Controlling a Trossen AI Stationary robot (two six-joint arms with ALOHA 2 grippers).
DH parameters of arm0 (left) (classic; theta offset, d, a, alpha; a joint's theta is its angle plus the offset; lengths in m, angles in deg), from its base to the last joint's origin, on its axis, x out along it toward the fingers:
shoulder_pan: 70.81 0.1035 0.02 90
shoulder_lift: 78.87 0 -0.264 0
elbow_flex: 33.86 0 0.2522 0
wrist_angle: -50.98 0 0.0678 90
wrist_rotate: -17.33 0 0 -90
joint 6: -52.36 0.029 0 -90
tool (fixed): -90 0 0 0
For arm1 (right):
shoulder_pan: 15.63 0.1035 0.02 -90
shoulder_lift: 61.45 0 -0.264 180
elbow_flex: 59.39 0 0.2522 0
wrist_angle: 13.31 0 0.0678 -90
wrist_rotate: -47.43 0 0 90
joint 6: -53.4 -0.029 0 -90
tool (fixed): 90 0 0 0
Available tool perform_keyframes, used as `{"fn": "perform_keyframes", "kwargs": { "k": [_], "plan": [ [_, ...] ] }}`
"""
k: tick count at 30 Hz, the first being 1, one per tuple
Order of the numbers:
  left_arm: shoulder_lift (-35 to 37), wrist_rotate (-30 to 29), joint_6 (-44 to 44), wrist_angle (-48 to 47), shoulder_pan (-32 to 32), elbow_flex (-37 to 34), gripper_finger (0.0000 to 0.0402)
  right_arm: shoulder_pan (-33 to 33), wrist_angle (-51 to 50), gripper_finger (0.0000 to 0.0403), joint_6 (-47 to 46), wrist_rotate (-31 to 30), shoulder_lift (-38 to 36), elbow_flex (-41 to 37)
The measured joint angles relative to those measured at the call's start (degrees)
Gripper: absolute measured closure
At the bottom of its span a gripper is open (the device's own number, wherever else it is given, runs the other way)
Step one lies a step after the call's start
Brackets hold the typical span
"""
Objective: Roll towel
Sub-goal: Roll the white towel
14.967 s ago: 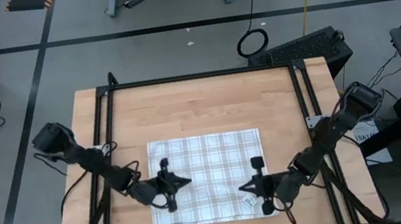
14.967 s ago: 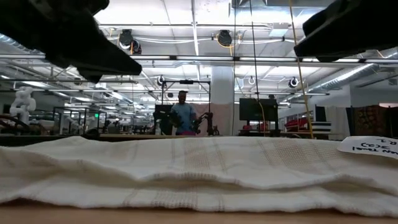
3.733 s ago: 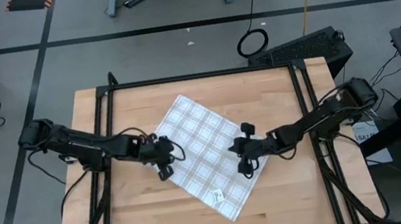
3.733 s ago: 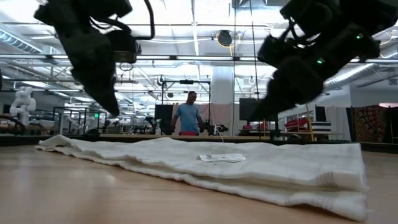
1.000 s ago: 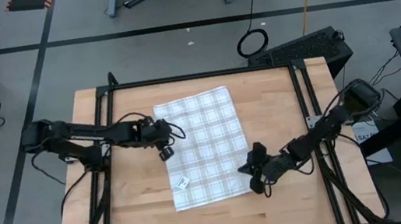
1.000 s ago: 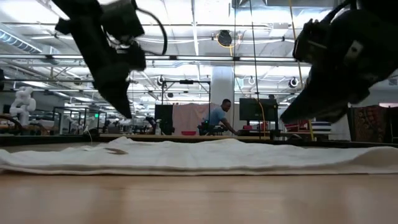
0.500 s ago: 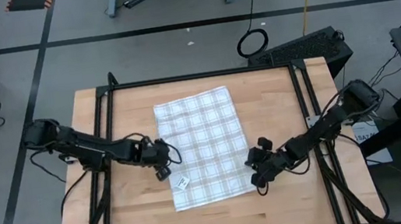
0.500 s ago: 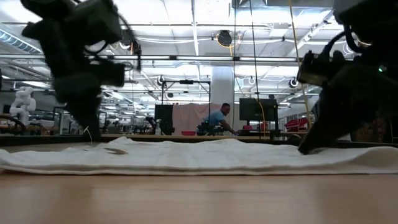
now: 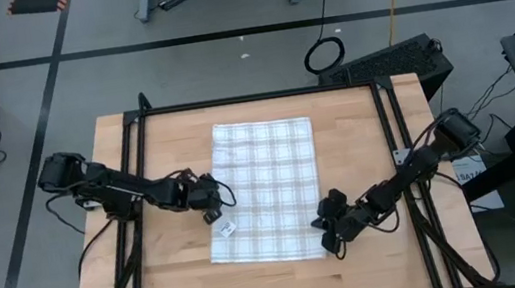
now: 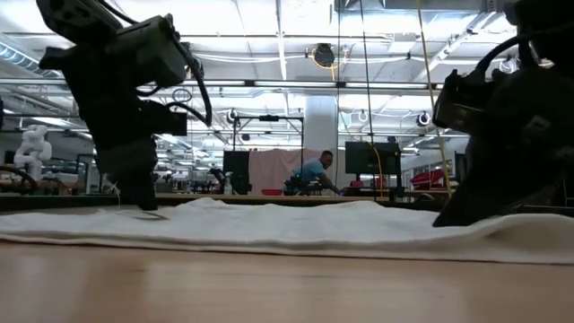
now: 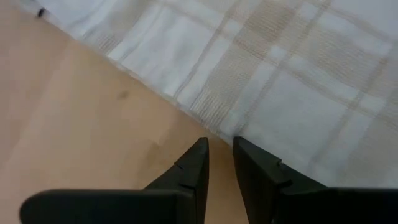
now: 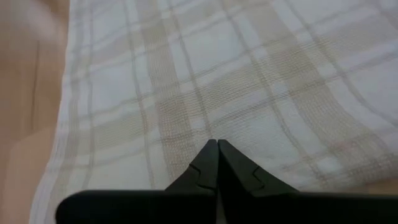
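left end effector (image 9: 218,205) at edge | towel (image 9: 266,189) flat — long axis near-to-far

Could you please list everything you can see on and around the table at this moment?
towel: one, white with grey plaid check, lying flat mid-table.
tag: one, small, white, near the towel's front left corner.
table: one, light wood with a black frame.
person: one, blue top, far off in the room behind the table.
left gripper: one, dark, at the towel's left edge, fingers slightly apart, holding nothing visible.
right gripper: one, dark, shut, tips on the towel's front right part.
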Motion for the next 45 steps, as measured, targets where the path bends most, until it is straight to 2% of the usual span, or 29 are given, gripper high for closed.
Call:
{"fn": "perform_keyframes", "kwargs": {
  "k": [4, 9, 15, 19, 26, 30, 37, 45],
  "plan": [
    [2.5, 3.9, 0.1, 0.0, -1.8, 1.6, 0.032, 0.0, -1.1, 0.0403, 3.6, -1.1, -4.5, 0.0],
    [6.7, 4.2, 0.6, 0.8, -6.0, 3.3, 0.032, 0.4, -1.2, 0.0403, 8.7, -1.5, -8.9, 0.0],
    [8.1, 4.1, 5.2, 8.0, -14.7, 3.6, 0.032, 3.5, -0.7, 0.0396, 11.8, -1.5, -9.0, 0.0],
    [8.1, 3.2, 4.5, 10.0, -20.6, 3.6, 0.0313, 6.9, 0.9, 0.0365, 12.0, -1.3, -8.9, 0.0],
    [7.9, -2.8, 4.5, 16.1, -29.3, 3.6, 0.0247, 11.8, 2.3, 0.0267, 10.5, -2.1, -8.9, 0.1],
    [7.8, -8.1, 6.6, 17.4, -34.5, 3.6, 0.0195, 15.1, 2.4, 0.0229, 14.6, -2.2, -8.8, 0.1],
    [6.7, -13.0, 11.6, 17.4, -40.4, 3.6, 0.0129, 18.3, 2.7, 0.022, 24.9, -6.6, -8.8, 0.1],
    [-1.0, -12.5, 19.9, 18.0, -41.0, 3.6, 0.012, 17.1, 2.6, 0.022, 25.0, -6.7, -8.8, 0.1]
  ]
}}
